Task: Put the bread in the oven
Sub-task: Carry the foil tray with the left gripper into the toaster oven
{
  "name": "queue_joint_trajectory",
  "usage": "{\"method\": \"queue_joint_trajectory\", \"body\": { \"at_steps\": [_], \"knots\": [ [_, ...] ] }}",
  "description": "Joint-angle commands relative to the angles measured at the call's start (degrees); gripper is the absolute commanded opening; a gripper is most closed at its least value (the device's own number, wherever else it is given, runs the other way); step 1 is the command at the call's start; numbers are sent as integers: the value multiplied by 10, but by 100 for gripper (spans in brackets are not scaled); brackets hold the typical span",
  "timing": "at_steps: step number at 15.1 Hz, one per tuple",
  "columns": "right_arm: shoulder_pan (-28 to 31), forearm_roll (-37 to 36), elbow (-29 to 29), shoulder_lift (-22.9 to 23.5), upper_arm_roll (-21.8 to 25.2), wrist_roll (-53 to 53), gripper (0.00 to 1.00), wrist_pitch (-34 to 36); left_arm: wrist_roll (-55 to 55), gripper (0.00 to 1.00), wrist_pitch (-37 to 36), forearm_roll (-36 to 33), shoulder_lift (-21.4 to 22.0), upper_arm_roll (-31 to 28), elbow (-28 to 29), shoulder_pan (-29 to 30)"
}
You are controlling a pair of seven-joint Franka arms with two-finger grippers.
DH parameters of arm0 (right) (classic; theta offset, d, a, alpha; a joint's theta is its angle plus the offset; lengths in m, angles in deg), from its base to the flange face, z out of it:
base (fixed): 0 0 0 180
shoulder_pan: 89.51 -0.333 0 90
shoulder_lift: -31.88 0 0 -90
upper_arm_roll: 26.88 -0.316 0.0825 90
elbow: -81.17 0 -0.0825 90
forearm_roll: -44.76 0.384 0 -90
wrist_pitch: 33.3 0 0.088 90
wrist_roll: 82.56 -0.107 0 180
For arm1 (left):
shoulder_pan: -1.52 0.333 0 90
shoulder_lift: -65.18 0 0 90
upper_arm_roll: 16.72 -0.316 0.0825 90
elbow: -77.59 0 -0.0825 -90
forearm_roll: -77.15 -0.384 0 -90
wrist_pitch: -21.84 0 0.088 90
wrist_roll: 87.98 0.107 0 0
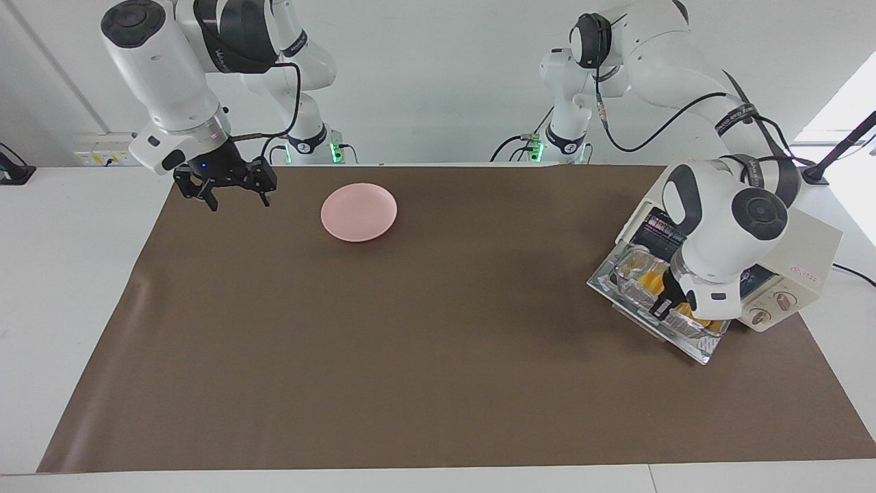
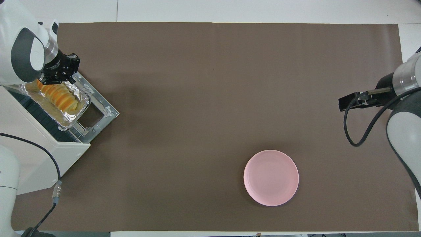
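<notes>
Bread (image 2: 58, 96): ridged yellow-orange loaf lying in a crinkled foil tray (image 2: 76, 113) at the mouth of the oven (image 1: 807, 263), over its lowered glass door (image 2: 102, 110).
Left gripper (image 2: 61, 70): down at the tray's end; whether its fingers are apart or clamped cannot be told, perhaps touching foil.
Right gripper (image 1: 235, 195): fingers spread, hanging above the brown mat (image 1: 438, 356) near its edge, waiting.
Pink plate (image 1: 358, 211): round, smooth, bare, well apart from the oven.
</notes>
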Motion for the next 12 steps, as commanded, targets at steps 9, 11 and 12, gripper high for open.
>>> {"method": "queue_joint_trajectory", "body": {
  "at_steps": [9, 11, 12],
  "knots": [
    [6, -9, 10, -10, -6, 5, 100, 2, 17, 0, -43, -38, 19, -12, 51, 18],
    [6, -9, 10, -10, -6, 5, 100, 2, 16, 0, -43, -42, 21, -17, 57, 18],
    [6, -9, 10, -9, -6, 5, 100, 2, 17, 0, -43, -47, 22, -17, 57, 17]
  ]
}}
